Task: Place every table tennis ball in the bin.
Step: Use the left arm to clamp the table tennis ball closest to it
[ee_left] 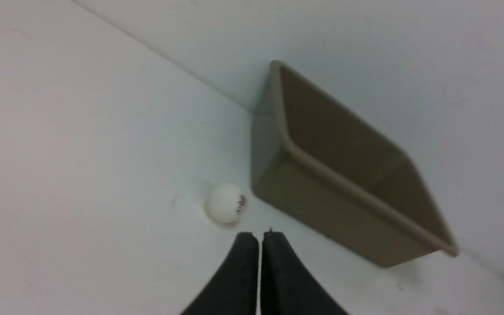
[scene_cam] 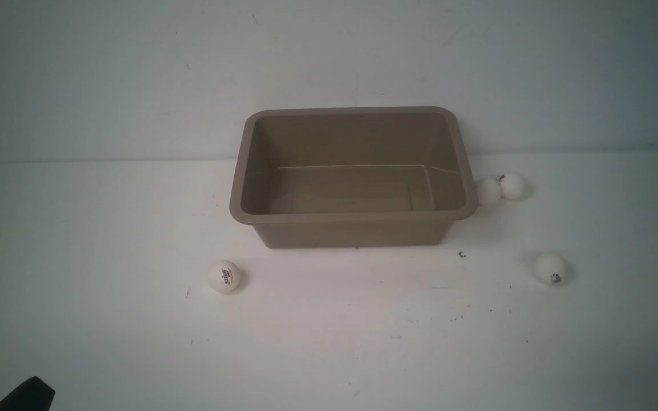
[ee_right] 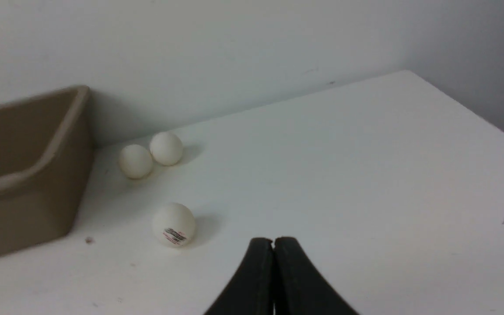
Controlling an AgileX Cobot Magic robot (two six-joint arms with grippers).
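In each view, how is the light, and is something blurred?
Front view: the table is bright in the middle, dim at the edges; the left ball throws a soft shadow rightward. Left wrist view: the bin looks blurred. Right wrist view: the bin is smeared, the nearest ball sharper.

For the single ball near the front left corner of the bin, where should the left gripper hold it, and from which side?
Probably from straight above, closing across the widest middle of the ball. It is round and sits free on the table, apart from the bin. The shut left gripper must open first.
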